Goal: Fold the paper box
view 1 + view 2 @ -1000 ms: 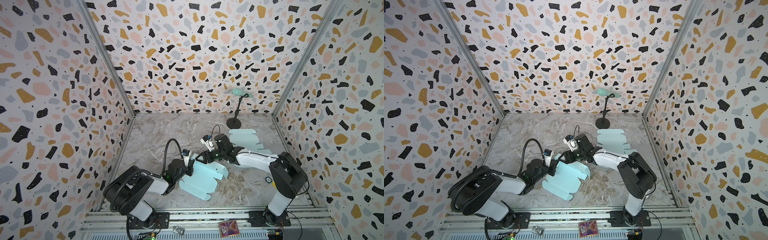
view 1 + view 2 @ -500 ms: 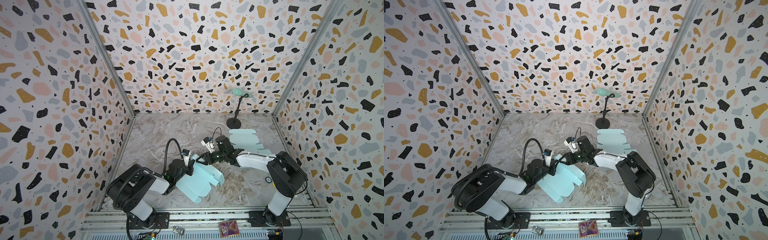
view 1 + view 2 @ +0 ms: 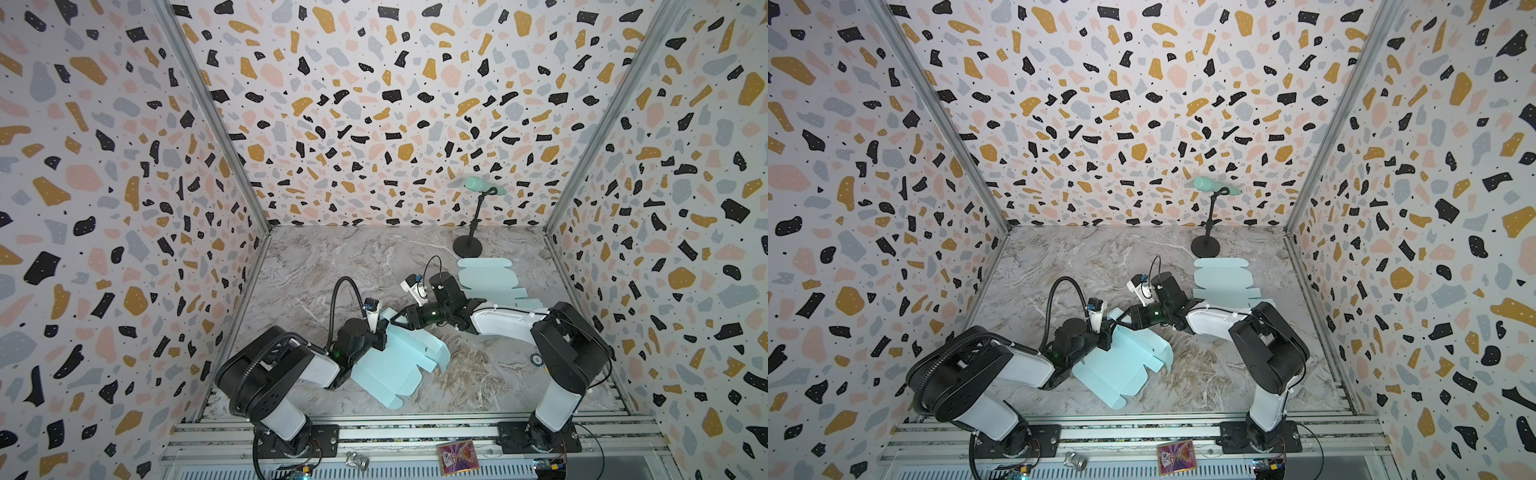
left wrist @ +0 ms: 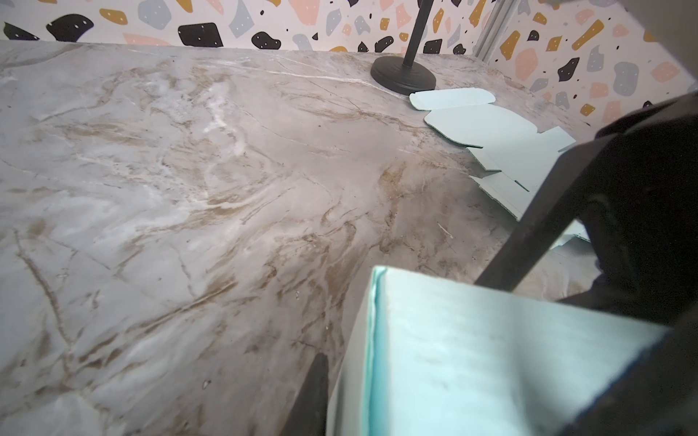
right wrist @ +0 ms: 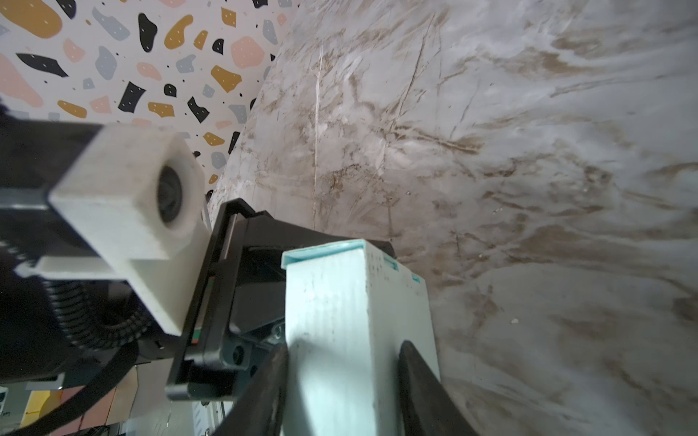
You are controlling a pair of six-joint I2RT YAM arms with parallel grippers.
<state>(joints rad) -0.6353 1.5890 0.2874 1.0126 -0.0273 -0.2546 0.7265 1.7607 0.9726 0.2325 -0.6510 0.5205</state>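
The paper box (image 3: 395, 361) (image 3: 1121, 365) is a light teal blank, partly folded, lying at the front middle of the marble table. My left gripper (image 3: 379, 334) (image 3: 1105, 336) holds its back-left raised corner. In the left wrist view the dark fingers stand on either side of the folded wall (image 4: 472, 358). From the right, my right gripper (image 3: 400, 319) (image 3: 1124, 319) meets the same corner. Its fingers (image 5: 272, 385) straddle and touch a folded upright wall (image 5: 332, 302).
Several flat teal blanks (image 3: 490, 278) (image 3: 1223, 278) (image 4: 491, 128) lie at the back right, partly under the right arm. A black stand (image 3: 468, 248) (image 3: 1205, 248) carrying a teal object rises behind them. A card (image 3: 456, 455) and a small metal part (image 3: 357, 460) rest on the front rail.
The paper box has slid and turned toward the left front. The right gripper stayed nearly in place and its jaws narrowed onto the wall. The left jaws widened slightly.
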